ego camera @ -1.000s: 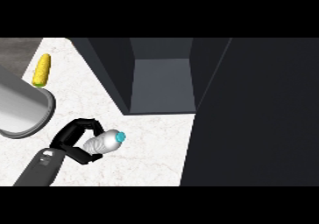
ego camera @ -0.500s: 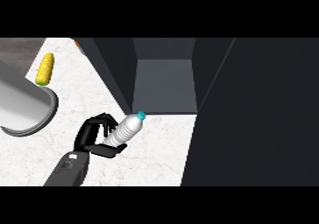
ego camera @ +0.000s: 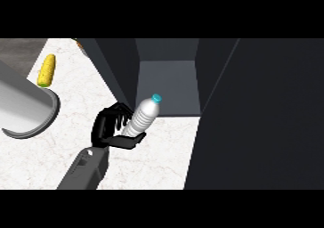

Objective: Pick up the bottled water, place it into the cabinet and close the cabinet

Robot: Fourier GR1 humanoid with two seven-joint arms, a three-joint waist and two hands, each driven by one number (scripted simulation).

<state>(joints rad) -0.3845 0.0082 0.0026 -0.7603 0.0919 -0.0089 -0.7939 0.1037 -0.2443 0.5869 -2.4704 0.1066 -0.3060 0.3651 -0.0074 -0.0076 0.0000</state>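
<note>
Head view, we list: left hand [ego camera: 112,129], fingers curled round the water bottle [ego camera: 141,116], which is held tilted, blue cap toward the open cabinet [ego camera: 166,84], over the white bench [ego camera: 33,156]; corn cob [ego camera: 46,70] well apart at left.

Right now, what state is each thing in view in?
bottled water: held, tilted, capped end toward the cabinet, not yet inside.
left hand: shut on the bottled water.
cabinet: open, nothing seen inside.
corn cob: lying on the counter, apart from the left hand.
right hand: not in view.
</note>
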